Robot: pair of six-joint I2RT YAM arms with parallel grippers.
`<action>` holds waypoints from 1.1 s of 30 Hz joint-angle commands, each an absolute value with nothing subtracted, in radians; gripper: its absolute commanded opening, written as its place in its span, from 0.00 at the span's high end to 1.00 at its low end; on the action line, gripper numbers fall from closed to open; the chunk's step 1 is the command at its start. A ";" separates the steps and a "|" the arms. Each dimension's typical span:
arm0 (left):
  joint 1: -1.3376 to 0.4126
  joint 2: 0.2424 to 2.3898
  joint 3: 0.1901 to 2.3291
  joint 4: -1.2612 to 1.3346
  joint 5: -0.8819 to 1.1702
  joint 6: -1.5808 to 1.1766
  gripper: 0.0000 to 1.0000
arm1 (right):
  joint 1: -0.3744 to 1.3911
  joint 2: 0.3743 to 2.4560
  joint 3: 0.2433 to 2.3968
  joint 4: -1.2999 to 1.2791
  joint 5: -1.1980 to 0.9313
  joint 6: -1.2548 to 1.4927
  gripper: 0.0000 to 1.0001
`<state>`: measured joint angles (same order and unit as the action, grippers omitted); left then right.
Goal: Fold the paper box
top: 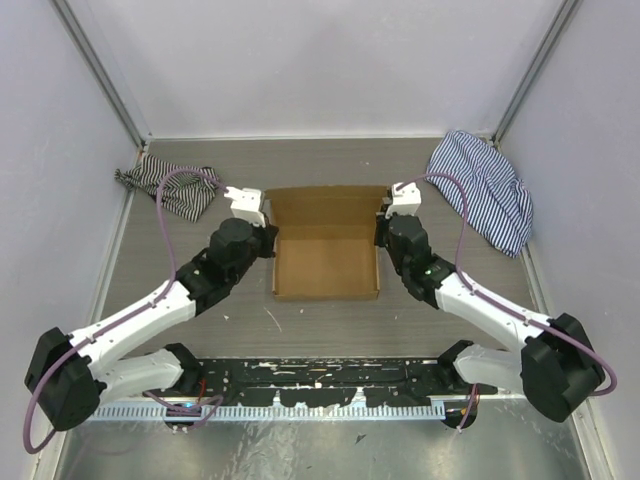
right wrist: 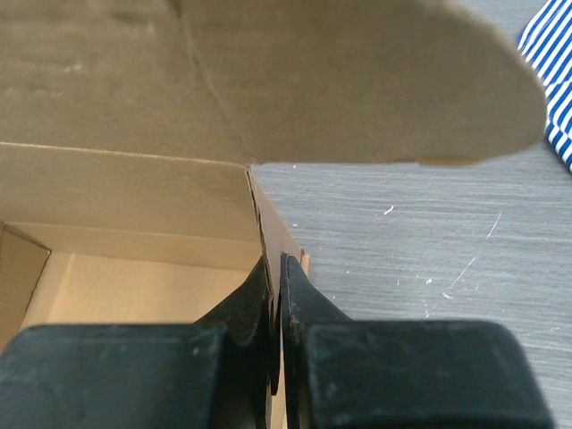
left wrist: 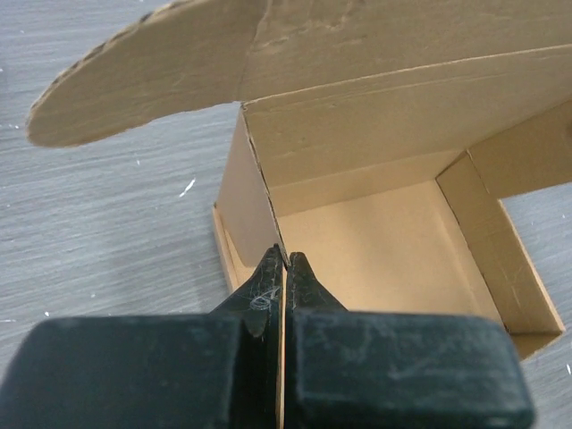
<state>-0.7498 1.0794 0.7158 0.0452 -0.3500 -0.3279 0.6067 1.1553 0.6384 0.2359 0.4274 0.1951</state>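
The brown cardboard paper box (top: 326,262) sits mid-table as a shallow open tray, its lid flap standing up along the far side. My left gripper (top: 268,232) is shut on the lid's left side flap (left wrist: 246,201), one finger inside and one outside (left wrist: 284,268). My right gripper (top: 382,232) is shut on the lid's right side flap (right wrist: 275,228) in the same way (right wrist: 274,268). Rounded lid ears (left wrist: 134,85) (right wrist: 375,85) hang over both wrist views. The box floor (left wrist: 375,259) is bare.
A striped cloth (top: 172,190) lies crumpled at the back left. A larger blue-striped cloth (top: 487,190) lies at the back right, its edge showing in the right wrist view (right wrist: 550,80). Walls enclose the table on three sides. A black rail (top: 320,385) runs along the near edge.
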 commanded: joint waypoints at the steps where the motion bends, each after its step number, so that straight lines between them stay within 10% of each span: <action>1: -0.820 1.059 0.669 0.001 -0.376 -0.363 1.00 | 0.642 1.112 0.575 0.208 0.412 0.261 0.98; 16: -0.934 0.927 0.542 -0.170 -0.475 -0.526 0.81 | 0.730 1.013 0.461 0.088 0.455 0.375 0.82; 20: -0.982 0.853 0.518 -0.243 -0.500 -0.577 0.73 | 0.775 0.910 0.427 0.003 0.438 0.438 0.67; 33: -1.201 0.576 0.533 -0.546 -0.551 -0.769 0.72 | 0.827 0.405 0.475 -0.479 0.351 0.629 0.62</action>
<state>-1.1503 0.6491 0.5270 -0.4259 -0.5087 -0.6880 0.8227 0.4808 0.4026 -0.3393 0.3763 0.5556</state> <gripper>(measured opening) 0.282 0.379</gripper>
